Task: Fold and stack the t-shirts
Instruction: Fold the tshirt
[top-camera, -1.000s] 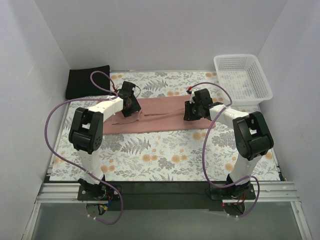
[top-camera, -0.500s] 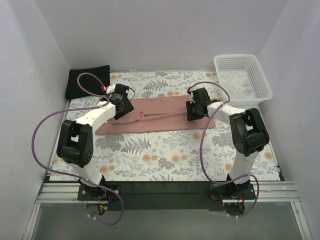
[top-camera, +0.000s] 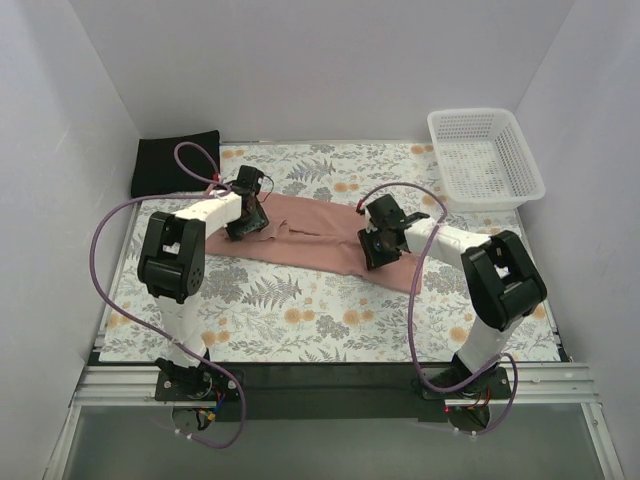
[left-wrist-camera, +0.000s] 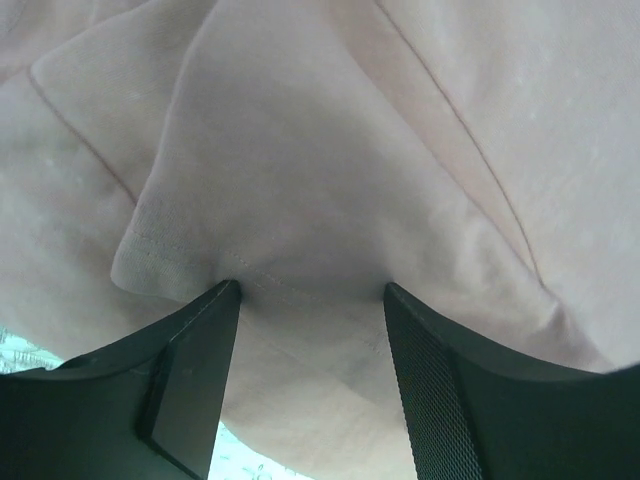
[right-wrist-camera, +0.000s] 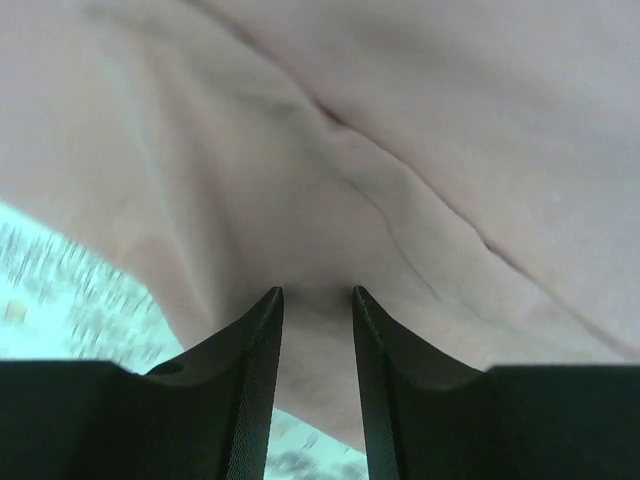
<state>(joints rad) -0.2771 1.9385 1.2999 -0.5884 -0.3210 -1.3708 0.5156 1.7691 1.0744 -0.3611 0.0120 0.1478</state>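
Note:
The dusty pink t-shirt (top-camera: 310, 238) lies folded into a long strip across the middle of the table, its right end slanting toward the near side. My left gripper (top-camera: 248, 212) is on the strip's left end. In the left wrist view it (left-wrist-camera: 311, 287) is open, both tips pressed on the pink cloth (left-wrist-camera: 300, 150) beside a hemmed corner. My right gripper (top-camera: 378, 247) is on the strip's right part. Its jaws (right-wrist-camera: 316, 292) stand narrowly open, tips down on the pink cloth (right-wrist-camera: 400, 120). The black t-shirt (top-camera: 175, 165) lies folded at the back left.
A white lattice basket (top-camera: 485, 158) stands at the back right corner. The floral table cloth (top-camera: 320, 310) covers the table, bounded by white walls on three sides. Purple cables loop from both arms.
My left jaws have widened on the strip's left end. My right gripper has slid toward the near side, and the strip's right end has swung nearer with it.

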